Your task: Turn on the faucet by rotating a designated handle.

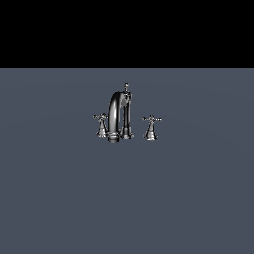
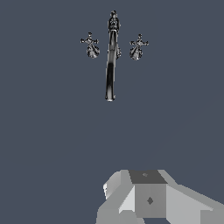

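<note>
The chrome faucet (image 1: 115, 116) stands on the flat grey floor in the middle of the exterior view. It has an arched spout, a thin upright rod with a knob (image 1: 126, 92), and a cross handle on each side (image 1: 101, 119) (image 1: 151, 121). The wrist view looks down on the faucet (image 2: 110, 70) from well away, with both cross handles (image 2: 90, 42) (image 2: 138, 43) showing. A grey and white blocky part of my gripper (image 2: 148, 197) shows in the wrist view, far from the faucet. Its fingertips show at the bottom. The arm is out of the exterior view.
The grey floor (image 1: 198, 198) runs around the faucet on all sides. A black background lies beyond its far edge.
</note>
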You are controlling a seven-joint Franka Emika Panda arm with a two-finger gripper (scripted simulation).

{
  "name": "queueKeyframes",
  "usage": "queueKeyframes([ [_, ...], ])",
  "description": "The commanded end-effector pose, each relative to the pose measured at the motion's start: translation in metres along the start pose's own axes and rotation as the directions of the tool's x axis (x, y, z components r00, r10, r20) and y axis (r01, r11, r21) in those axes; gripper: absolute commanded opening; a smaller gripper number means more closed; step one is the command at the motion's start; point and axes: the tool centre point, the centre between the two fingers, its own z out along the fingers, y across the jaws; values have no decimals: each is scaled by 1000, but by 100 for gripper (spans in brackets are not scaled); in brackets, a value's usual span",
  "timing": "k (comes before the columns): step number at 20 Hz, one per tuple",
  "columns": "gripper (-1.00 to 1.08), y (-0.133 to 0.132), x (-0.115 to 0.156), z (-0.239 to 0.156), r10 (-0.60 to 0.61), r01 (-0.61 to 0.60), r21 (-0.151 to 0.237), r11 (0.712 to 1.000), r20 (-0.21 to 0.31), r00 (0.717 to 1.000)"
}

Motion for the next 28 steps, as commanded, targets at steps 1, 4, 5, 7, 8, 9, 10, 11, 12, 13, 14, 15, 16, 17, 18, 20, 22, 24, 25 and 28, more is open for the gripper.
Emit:
queueKeyframes([
  [1,-35,1,0,13,6,-6,8,1000,38,999],
  [4,-8,-3,12,45,-3,4,-11,1000,80,997],
  [5,-4,-15,2,45,-12,14,-20,1000,97,995],
  [7,2,-15,14,82,42,-40,-17,999,139,989],
  [8,2,-13,17,94,60,-58,-16,998,152,986],
  [9,5,-3,21,106,101,-99,-19,995,178,979],
  [10,9,-20,28,119,82,-83,-1,997,178,981],
  [11,15,-28,27,139,54,-59,18,998,208,977],
  [12,25,0,33,153,137,-143,9,990,225,965],
  [13,24,-6,41,162,124,-130,9,992,220,968],
  [14,33,-22,49,170,118,-123,9,992,222,968],
  [15,37,-34,49,186,97,-104,16,994,240,966],
  [16,36,-52,67,181,111,-124,49,991,209,972],
  [17,10,-71,77,186,84,-95,44,995,197,977],
  [18,-5,-60,88,196,133,-146,52,988,196,972],
  [20,-64,-76,103,215,144,-153,37,987,177,974],
  [22,-77,-67,133,225,170,-173,9,985,137,976],
  [24,-74,-78,149,246,168,-169,1,986,117,979],
  [25,-89,-99,166,243,127,-128,10,992,81,989],
  [28,-68,-82,202,272,93,-93,3,996,33,995],
])
